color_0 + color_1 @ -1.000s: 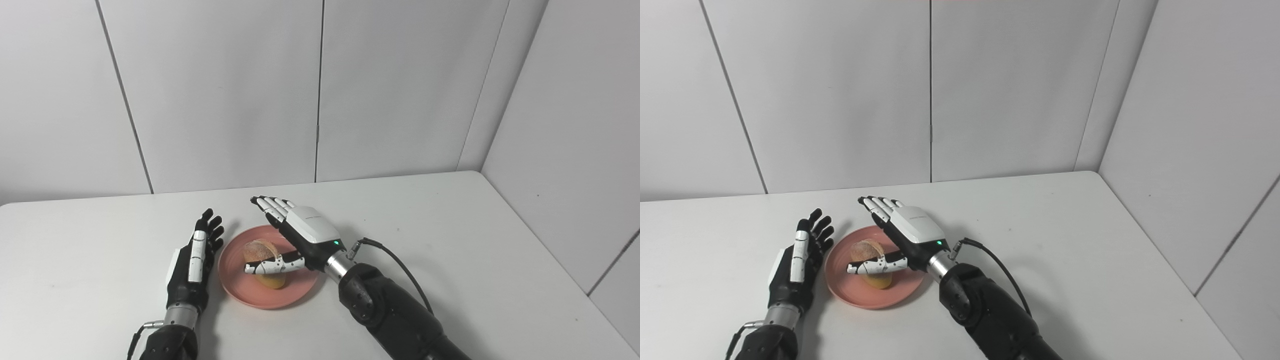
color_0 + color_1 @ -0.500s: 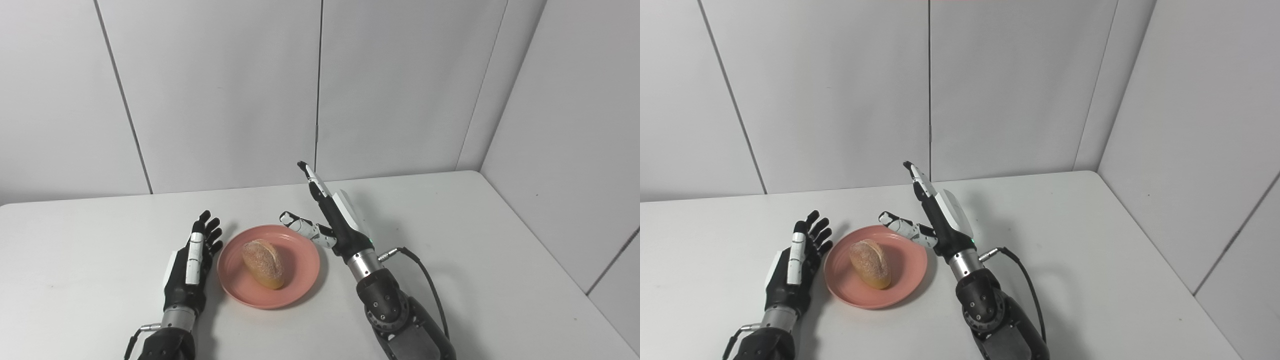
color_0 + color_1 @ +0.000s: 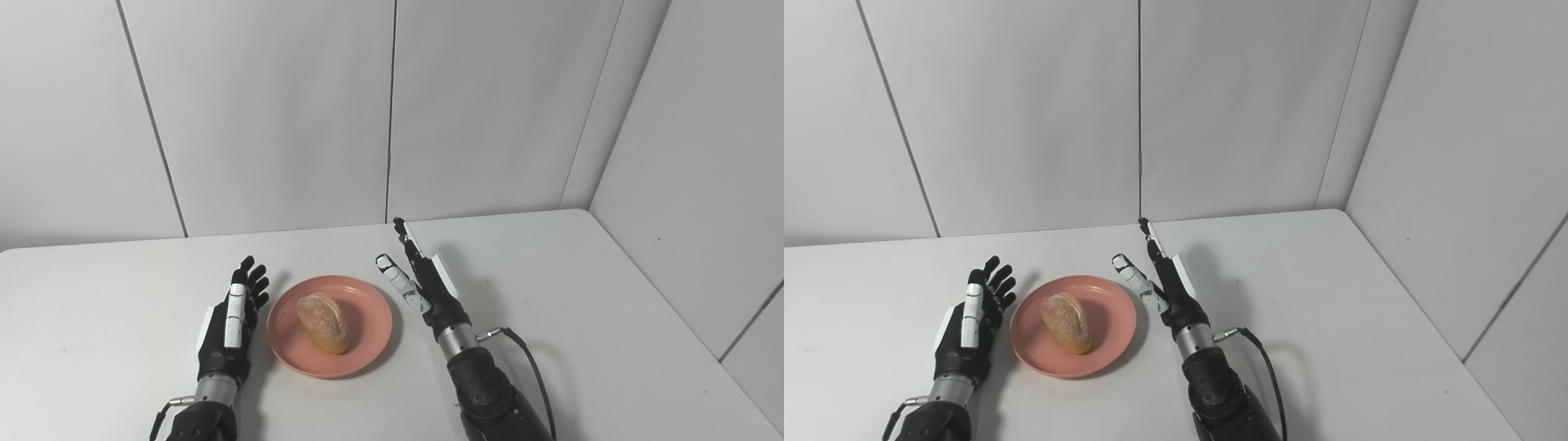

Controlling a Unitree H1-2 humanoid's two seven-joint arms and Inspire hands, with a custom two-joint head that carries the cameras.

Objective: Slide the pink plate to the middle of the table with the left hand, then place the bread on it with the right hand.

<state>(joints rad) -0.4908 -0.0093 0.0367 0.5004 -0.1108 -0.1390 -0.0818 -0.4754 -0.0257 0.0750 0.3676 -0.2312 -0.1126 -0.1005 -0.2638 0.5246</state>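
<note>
So from my seat at the controls, the bread (image 3: 323, 313) was already sitting on the pink plate (image 3: 367, 343), and the plate sat on the surface (image 3: 551, 275) right between my two hands. The loaf's long axis ran roughly from the far-left to the near-right of the plate, tilted a bit, with the browner end pointing back toward me

The right hand (image 3: 429, 285) was released, holding nothing, fingers straight and pointing up and away, thumb (image 3: 395, 275) splayed toward the plate. It stood just off the plate's right rim, apart from it as far as I could tell, and the bread lay to its left and a touch nearer to me. The left hand (image 3: 229, 327) was also empty and spread, edge-on, just beside the plate's left rim; I couldn't tell whether it actually touched the rim or only stood next to it

Which hand was nearer the bread? Pretty even honestly, the loaf sat left of the plate's centre so the left hand maybe had a slight edge, but the right one was the one assigned to it

My read: both steps looked done, plate about mid-surface and bread on it. The only thing the next move turned on was pulling the right hand away to the right, clear of the rim, so the thumb wouldn't clip the plate and nudge it
</note>
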